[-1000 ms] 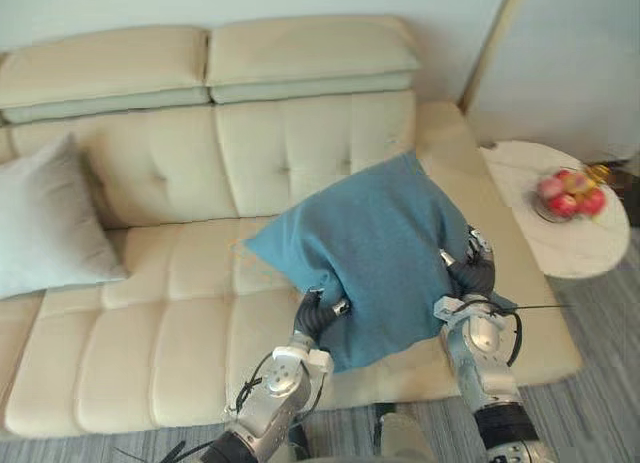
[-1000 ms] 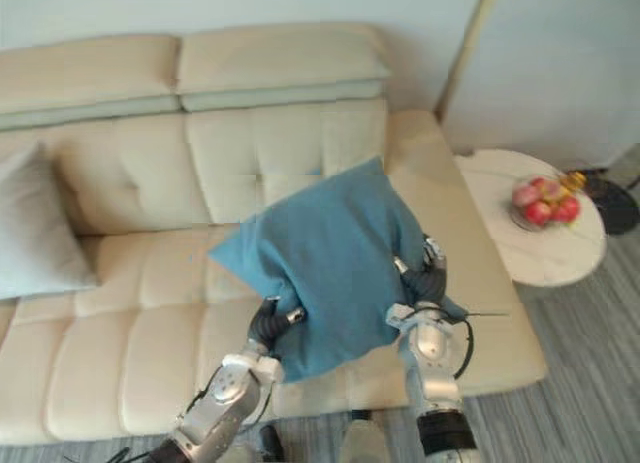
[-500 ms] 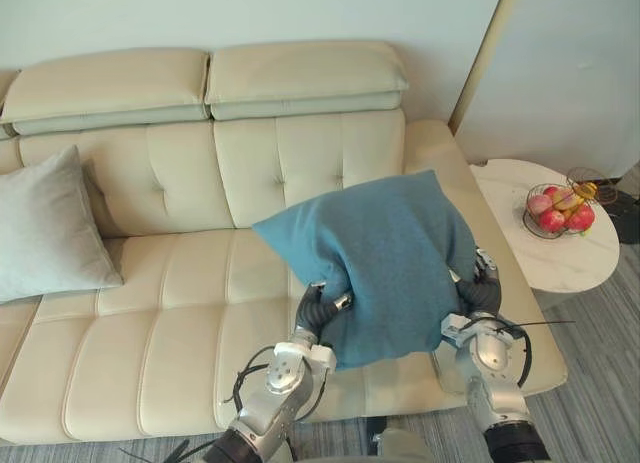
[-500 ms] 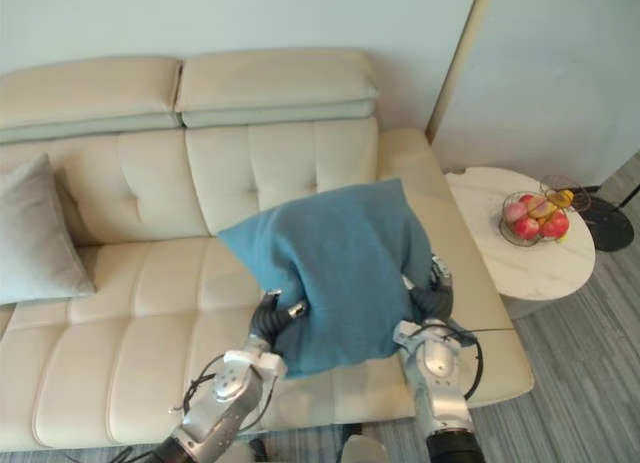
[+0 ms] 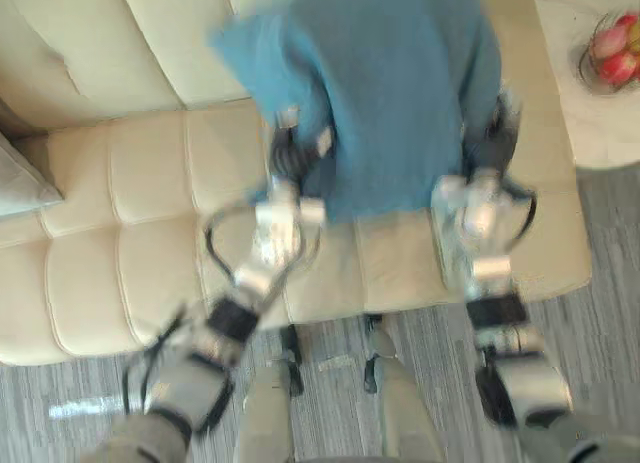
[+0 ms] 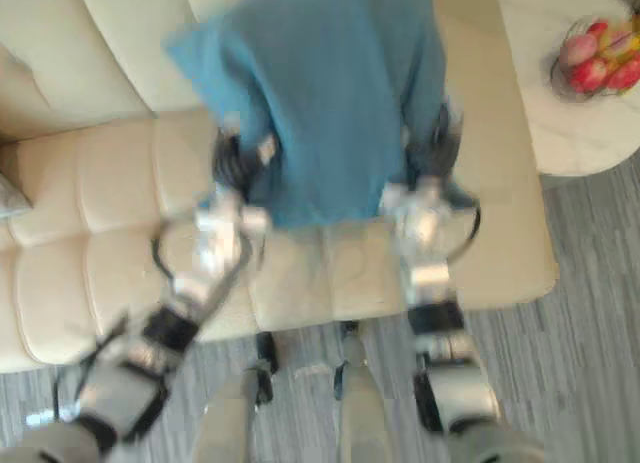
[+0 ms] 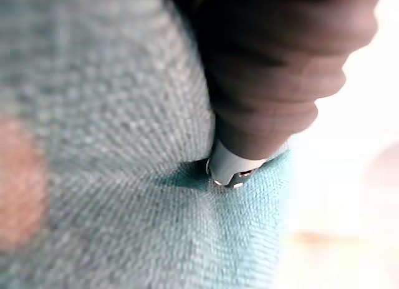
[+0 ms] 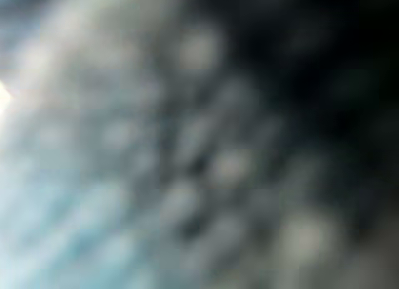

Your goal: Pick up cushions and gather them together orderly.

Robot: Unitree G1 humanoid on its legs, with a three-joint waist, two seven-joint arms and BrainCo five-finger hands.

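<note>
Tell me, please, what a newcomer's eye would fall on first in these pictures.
First comes the large teal-blue fabric cushion, held up over the cream tufted leather sofa between the left hand and the right hand, one at each side. Next, the bowl of red fruit on the round white side table at the sofa's right end.

Teal cushion (image 5: pixel 390 93) — cream sofa (image 5: pixel 130 173)

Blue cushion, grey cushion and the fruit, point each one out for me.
blue cushion (image 5: pixel 390 73), left eye view, middle of its front face.
grey cushion (image 5: pixel 18 181), left eye view, the corner that is in view.
fruit (image 6: pixel 590 73), right eye view, a red piece.
</note>
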